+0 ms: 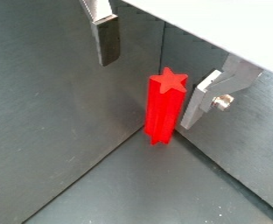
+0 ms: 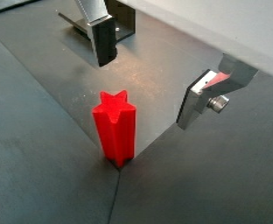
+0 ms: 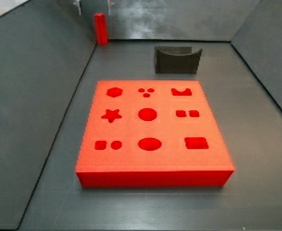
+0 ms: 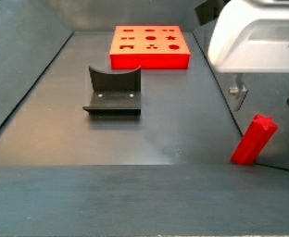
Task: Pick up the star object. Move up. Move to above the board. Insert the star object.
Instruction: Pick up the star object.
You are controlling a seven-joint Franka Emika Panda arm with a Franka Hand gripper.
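The star object point(image 1: 166, 105) is a slim red peg with a star-shaped top, standing upright on the dark floor beside a grey wall. In both wrist views my gripper point(image 1: 160, 70) is open, its fingers point(image 2: 104, 39) spread wide and holding nothing. The star object point(image 2: 115, 127) stands below the fingertips, nearer one finger point(image 1: 215, 96) and untouched. In a side view the gripper point(image 4: 269, 93) hangs just above the star object point(image 4: 254, 139). The board point(image 3: 150, 126), a thick red slab with shaped cut-outs, lies flat far from the peg point(image 3: 101, 27).
The fixture point(image 3: 176, 60) stands on the floor between the board and the back wall, but in front of the board in the fixture's point(image 4: 112, 91) nearer side view. Grey walls point(image 1: 57, 131) enclose the floor, and the peg is close to a corner seam.
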